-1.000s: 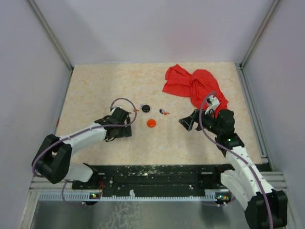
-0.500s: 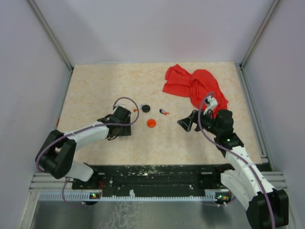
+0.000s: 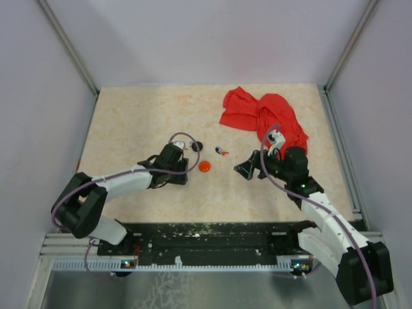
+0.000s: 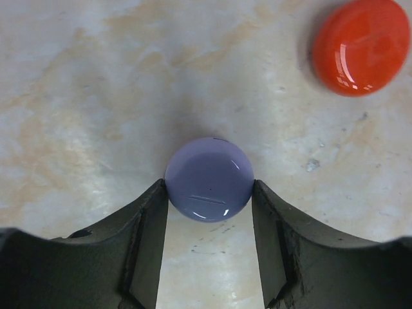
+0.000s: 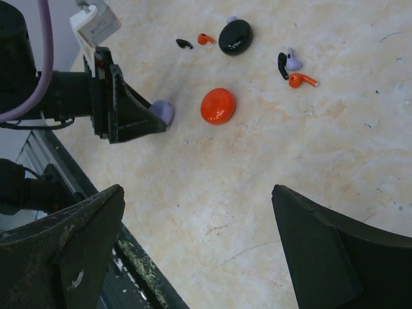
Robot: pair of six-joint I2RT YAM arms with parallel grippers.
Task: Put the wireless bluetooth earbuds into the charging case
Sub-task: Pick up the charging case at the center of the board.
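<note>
1. While the left claw (image 4: 209,188) draws in on the lavender disc (image 4: 209,179), its fingers (image 4: 145,238) meet the disc on opposite sides. The disc sits flat on the tabletop (image 4: 77,96). I read this as a grasp just made, with no lift yet.
2. A second ago that claw stood much wider and lay further back toward its own side. The overhead view shows the arm has since reached forward to the disc.
3. Just beyond the fingers lies the red disc (image 4: 360,45), apart from them and in the same spot as before.
4. The right claw (image 5: 196,212) hangs released, spread wide with nothing between its fingers, above bare tabletop. It has drifted a little toward the middle since the earlier frame.
5. Another charging case (image 5: 235,37) rests past the red disc, untouched and unmoved. The first earbud (image 5: 193,41) lies just beside it on the left arm's side. The second earbud (image 5: 291,69) lies near it on the other side. Both are out on the tabletop.
6. The thing now gripped is a charging case, not an earbud, so I judge the insertion has not begun. This looks like part of the job, picking up the case to put earbuds in.
7. The red cloth (image 3: 264,116) lies bunched at the far right, well apart from everything else.
</note>
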